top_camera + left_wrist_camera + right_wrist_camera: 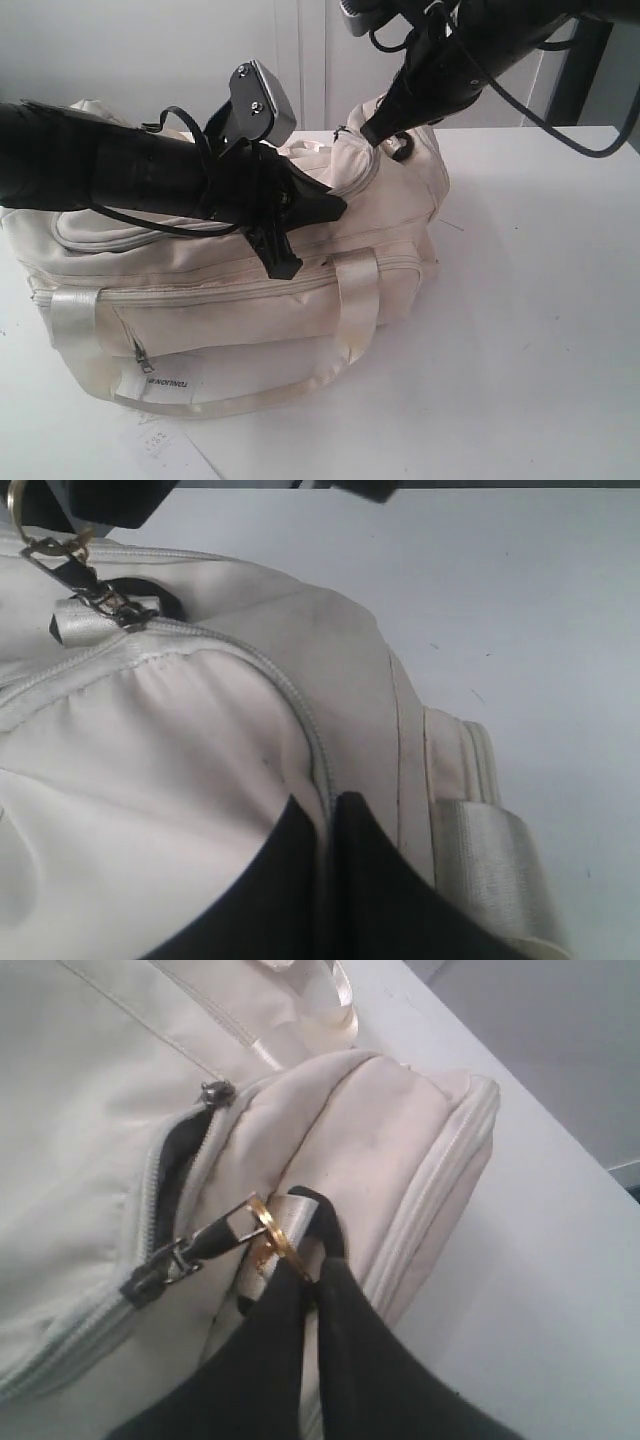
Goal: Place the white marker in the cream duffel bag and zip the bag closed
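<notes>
Where a white table [540, 300] takes up most of the room, the cream duffel bag [250, 300] slumps on its near left part, front pocket and satin handles facing out, as two black arms lean over its top. The left gripper [322, 810] has its jaws pressed narrow on the bag's fabric, right on the curved zipper seam, apparently bracing it. At the bag's far end, the right gripper [312, 1265] is pinched tight on the zipper pull [215, 1235], by its gold ring [262, 1222]. Just past the slider [150, 1278], a short stretch of zipper [180, 1160] stands open, showing dark lining. The white marker shows in no view. It is probably inside the bag, though that cannot be confirmed from here. The closing looks nearly done, and the risks lie in that last stretch. The thin ring could slip from the jaws under a hard tug. Soft fabric could bunch ahead of the slider and jam it. If the bracing grip lets go, the whole bag may drag along the table instead of the zipper running.
</notes>
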{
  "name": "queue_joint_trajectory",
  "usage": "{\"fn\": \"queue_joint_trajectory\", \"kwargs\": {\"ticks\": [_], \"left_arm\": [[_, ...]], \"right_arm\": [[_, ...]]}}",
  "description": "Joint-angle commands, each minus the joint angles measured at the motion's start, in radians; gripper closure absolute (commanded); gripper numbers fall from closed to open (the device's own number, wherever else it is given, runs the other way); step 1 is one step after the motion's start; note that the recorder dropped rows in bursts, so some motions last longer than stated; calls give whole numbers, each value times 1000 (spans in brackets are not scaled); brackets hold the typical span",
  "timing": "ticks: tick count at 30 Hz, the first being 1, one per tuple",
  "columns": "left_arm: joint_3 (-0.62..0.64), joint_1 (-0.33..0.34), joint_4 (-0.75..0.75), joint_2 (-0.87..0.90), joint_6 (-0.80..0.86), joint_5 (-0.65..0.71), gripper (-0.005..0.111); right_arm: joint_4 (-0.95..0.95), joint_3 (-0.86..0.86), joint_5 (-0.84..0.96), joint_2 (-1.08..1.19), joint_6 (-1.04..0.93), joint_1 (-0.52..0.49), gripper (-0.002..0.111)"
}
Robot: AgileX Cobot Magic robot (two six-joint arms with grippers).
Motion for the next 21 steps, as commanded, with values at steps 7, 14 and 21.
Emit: {"fn": "queue_joint_trajectory", "kwargs": {"ticks": [7, 14, 21], "left_arm": [[6, -5, 26, -8, 1, 81, 107], [6, -5, 26, -8, 1, 90, 107], [6, -5, 26, -8, 1, 90, 107]], "right_arm": [[-51, -5, -196, 49, 50, -24, 108], [-51, -5, -282, 90, 98, -24, 108], [-54, -5, -357, 114, 98, -29, 108]]}}
